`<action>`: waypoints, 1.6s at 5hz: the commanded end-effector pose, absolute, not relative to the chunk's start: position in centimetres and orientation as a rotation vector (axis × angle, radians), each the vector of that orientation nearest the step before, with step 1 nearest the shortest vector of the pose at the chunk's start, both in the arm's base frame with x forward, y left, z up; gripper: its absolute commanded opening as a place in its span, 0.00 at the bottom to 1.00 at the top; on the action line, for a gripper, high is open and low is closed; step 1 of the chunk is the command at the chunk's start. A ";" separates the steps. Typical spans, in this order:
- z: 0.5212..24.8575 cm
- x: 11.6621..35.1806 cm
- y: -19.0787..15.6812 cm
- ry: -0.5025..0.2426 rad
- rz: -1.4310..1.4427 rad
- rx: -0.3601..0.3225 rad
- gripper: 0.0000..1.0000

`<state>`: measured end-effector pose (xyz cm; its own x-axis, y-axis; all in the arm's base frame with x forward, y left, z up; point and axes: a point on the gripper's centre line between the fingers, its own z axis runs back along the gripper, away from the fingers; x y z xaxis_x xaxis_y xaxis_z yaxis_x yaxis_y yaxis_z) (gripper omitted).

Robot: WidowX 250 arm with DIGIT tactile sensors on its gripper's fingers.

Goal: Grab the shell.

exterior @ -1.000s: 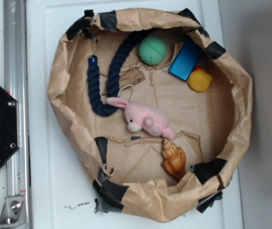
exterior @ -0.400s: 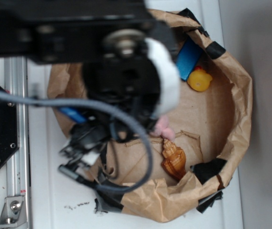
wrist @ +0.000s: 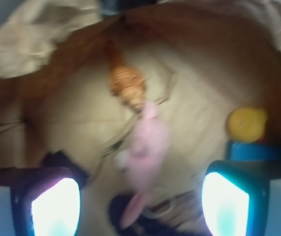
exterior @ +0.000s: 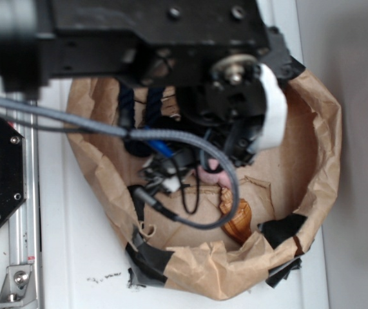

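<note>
We see our gripper (wrist: pixel 140 201) with jaws apart and empty, above the bunny (wrist: pixel 147 142). The shell (wrist: pixel 127 84) lies at 12 o'clock from the bunny, touching its end, near the paper wall (wrist: pixel 56 73); the duck (wrist: pixel 247 124) sits at 3 o'clock.

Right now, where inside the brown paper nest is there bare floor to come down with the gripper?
Bare paper floor lies between the orange-brown ridged shell and the yellow rubber duck, and also left of the shell toward the paper wall. It is crowded where the pink plush bunny touches the shell's tip.
</note>
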<state>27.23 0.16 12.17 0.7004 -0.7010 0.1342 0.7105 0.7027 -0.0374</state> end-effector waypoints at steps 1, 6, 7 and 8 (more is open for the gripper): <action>9.8 30.6 -4.2 -0.214 -0.955 -0.049 1.00; 3.5 28.8 -11.4 -0.090 -1.093 -0.013 0.00; 5.8 29.1 -9.7 -0.108 -1.004 0.017 0.00; 10.0 28.8 -6.9 -0.157 -0.850 0.037 0.00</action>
